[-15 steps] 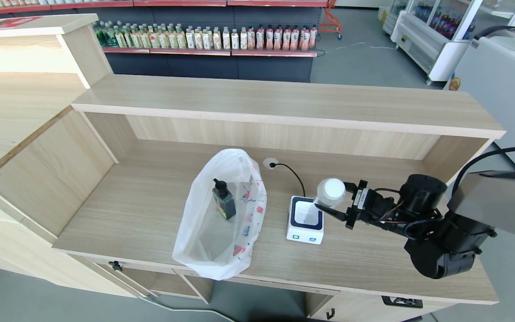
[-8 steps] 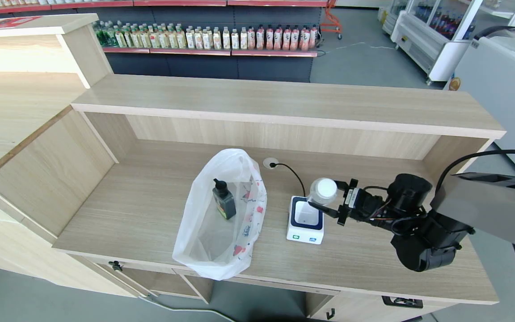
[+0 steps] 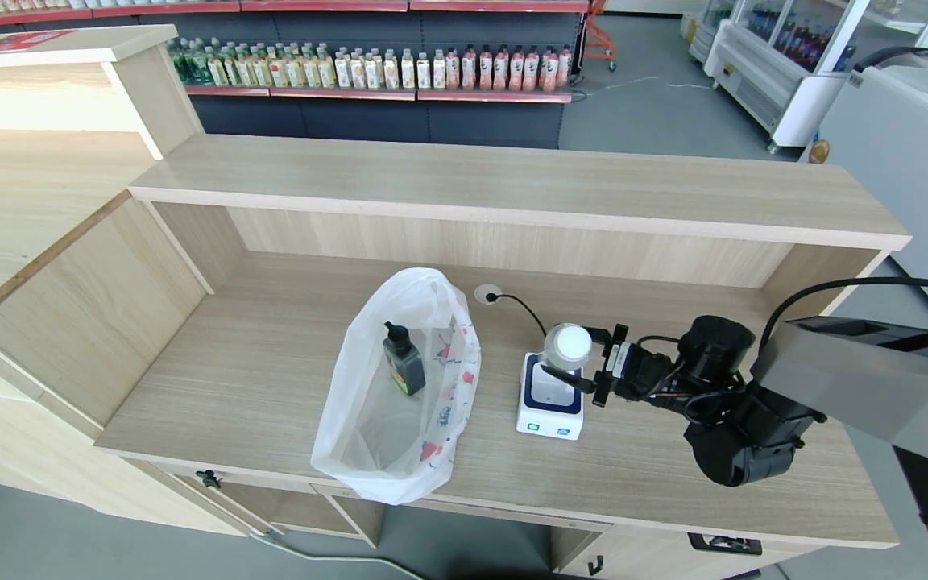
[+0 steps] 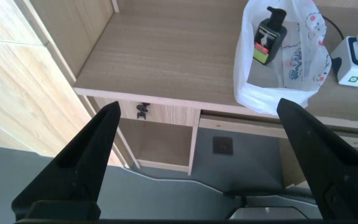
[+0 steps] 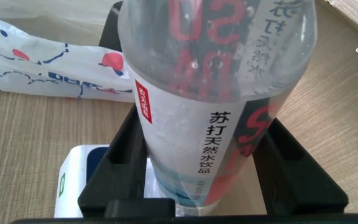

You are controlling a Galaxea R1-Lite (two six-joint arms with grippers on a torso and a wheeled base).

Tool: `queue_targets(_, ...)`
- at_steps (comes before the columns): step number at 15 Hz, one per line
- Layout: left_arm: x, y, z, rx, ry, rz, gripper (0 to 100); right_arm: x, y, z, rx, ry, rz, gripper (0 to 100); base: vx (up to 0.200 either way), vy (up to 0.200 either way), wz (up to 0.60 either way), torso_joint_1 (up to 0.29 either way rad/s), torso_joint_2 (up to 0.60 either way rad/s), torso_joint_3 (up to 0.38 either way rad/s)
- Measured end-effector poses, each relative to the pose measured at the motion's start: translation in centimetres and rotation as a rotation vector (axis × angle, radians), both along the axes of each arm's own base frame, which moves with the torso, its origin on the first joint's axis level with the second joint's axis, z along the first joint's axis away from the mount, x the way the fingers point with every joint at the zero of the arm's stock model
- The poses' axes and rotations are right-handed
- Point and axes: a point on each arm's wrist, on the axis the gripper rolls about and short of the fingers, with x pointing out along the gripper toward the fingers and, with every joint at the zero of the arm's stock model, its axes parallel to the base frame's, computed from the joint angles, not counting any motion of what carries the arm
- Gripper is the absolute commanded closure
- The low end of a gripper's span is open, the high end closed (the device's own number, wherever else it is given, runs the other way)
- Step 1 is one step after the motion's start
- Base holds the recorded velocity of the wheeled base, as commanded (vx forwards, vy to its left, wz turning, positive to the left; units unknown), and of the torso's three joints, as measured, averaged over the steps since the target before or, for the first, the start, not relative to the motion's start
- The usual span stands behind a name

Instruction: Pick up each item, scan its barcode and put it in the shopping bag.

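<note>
1. The right gripper (image 3: 570,364) pinches a bottle (image 3: 572,345), with one black finger pressed against each side of its labelled body.
2. The bottle is clear plastic with a white cap and a red-and-white label. The cap end points up and the other end points down past the fingers.
3. Straight below the gripper sits the scanner (image 3: 548,400), a white box with a dark blue frame round its window, resting on the bench (image 3: 254,379). The bottle's lower end hangs over that window. Whether the two touch cannot be told.
4. A black cable (image 3: 530,312) runs from the scanner's far side to a round port in the bench, just beyond the gripper.
5. To the gripper's left, just past the scanner and near it, lies the bag (image 3: 367,435). It is thin, white and see-through, with red and blue prints, and its mouth is open.
6. Inside the bag is a dark pump bottle (image 3: 403,362) with a black pump head, on the side away from the gripper.
7. The left gripper (image 4: 199,109) is well apart from the right one, out past the bench's near edge on the bag's side. Its fingers are spread wide with nothing between them.
8. Beyond both grippers the bench ends in a raised wooden ledge (image 3: 512,181).
</note>
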Motion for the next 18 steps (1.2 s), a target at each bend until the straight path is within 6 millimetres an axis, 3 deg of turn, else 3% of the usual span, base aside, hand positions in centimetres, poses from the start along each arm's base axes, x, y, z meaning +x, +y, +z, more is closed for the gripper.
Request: queue_targets(18, 0.0, 0.0, 0.0, 0.000, 0.000, 0.000, 0, 0.5, 0.9, -1.6, -0.011, 0.014, 0.065, 100, 0.000, 0.000, 0.00, 0.000, 0.00, 0.000)
